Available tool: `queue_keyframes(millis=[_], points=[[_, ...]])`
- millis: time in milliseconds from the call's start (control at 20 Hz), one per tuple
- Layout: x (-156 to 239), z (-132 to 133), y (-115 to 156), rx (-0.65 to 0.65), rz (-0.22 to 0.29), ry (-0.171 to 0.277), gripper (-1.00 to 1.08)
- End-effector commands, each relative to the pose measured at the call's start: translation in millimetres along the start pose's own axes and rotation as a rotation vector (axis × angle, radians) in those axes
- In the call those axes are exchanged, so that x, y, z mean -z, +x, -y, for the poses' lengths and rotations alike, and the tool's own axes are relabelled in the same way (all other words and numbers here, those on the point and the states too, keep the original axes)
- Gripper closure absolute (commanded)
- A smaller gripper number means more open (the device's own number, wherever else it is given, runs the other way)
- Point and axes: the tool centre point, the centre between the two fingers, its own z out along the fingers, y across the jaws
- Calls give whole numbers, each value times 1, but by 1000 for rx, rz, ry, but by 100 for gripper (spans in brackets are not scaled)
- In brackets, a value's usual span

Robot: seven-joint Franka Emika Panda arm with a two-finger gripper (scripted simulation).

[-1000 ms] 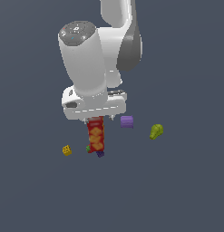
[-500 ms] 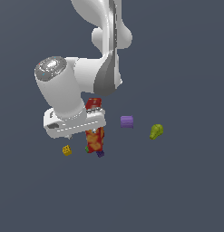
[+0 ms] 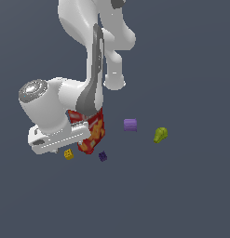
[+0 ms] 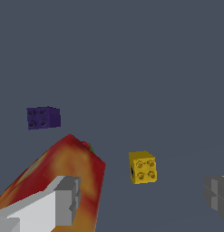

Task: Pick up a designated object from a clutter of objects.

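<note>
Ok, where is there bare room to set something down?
Bare floor lies beyond the olive lump toward the exterior view's right, and across the foreground. It is crowded around the red box, yellow cube and dark-purple cube.

We see a glossy white arm (image 3: 95, 28) built of rounded, bulbous links, with dark grey bands at the joints. One link ends in a grey metallic cap (image 3: 35, 90). The end effector (image 3: 53, 148) has a flat white body; in the wrist view its fingers (image 4: 63, 201) are white bars with boxy grey pads. No cables or markings visible.
</note>
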Motion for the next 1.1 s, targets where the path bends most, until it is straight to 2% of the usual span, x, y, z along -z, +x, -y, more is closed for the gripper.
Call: queue_keyframes(millis=[0,300,600,650,1050], points=[[-38,-5,-21,26,41,23,-92],[-59,-23,-33,67,41,16,-92],[-66,-29,-37,81,42,13,-92],[-34,-23,-1,110,-17,-22,-92],[-62,-25,-14,100,3,-10,-92]])
